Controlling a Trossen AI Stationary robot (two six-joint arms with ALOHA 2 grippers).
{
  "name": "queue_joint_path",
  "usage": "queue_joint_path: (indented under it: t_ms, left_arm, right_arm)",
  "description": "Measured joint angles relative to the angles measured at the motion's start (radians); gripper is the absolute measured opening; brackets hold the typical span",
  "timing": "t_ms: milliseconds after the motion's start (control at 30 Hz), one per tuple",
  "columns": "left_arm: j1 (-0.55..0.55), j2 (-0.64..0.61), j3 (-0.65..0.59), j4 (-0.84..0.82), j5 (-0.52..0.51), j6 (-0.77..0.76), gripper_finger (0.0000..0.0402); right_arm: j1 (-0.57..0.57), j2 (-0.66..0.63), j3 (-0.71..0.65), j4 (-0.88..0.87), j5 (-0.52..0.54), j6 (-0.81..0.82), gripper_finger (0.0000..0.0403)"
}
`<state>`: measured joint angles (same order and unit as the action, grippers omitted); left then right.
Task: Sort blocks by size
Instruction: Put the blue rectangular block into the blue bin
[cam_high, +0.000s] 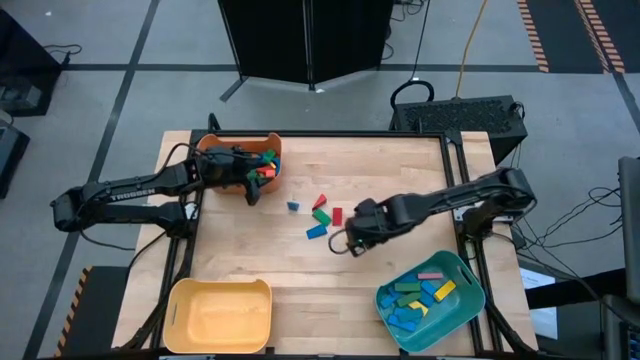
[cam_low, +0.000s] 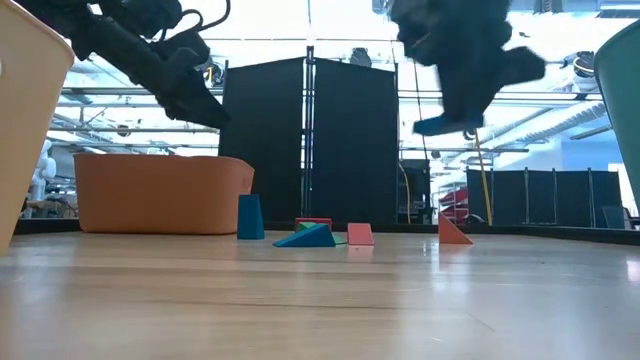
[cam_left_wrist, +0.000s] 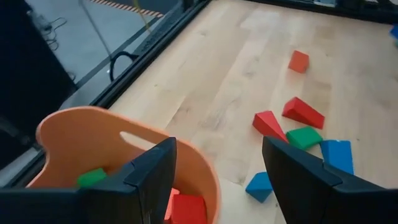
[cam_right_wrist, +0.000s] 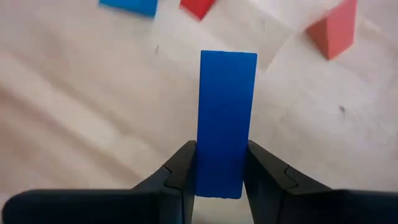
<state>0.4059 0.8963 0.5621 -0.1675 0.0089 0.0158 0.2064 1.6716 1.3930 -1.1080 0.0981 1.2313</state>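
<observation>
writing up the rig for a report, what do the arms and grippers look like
Two dark, near-black jointed arms. The left arm carries white TROSSEN lettering; the right arm shows no marking. Black cables loop beside both grippers. Each gripper has two flat, matte black fingers.

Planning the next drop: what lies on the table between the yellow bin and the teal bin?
Bare wood; the high view shows nothing between yellow bin and teal bin.
</observation>
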Motion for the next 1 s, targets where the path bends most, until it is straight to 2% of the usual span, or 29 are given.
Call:
queue_joint_path:
  t_ms: [200,400,633,733,1000]
  left_arm:
    - [-0.027,0.000,0.000,0.001,0.049,0.118,0.0239]
    - [-0.050,0.000,0.000,0.007,0.051,0.157,0.0239]
    - [-0.057,0.000,0.000,0.030,0.051,0.158,0.0239]
    - [-0.057,0.000,0.000,0.028,0.050,0.158,0.0239]
    - [-0.062,0.017,0.000,0.030,0.070,0.166,0.0239]
  right_arm:
    - [0.115,-0.097,0.000,-0.078,-0.061,-0.089,0.0094]
    - [0.236,-0.160,0.000,-0.131,-0.086,0.008,0.0095]
    - [0.400,-0.157,0.000,-0.161,-0.187,0.057,0.0095]
    - [0.466,-0.154,0.000,-0.164,-0.189,0.128,0.0095]
    - [0.587,-0.147,0.000,-0.178,-0.103,0.256,0.0095]
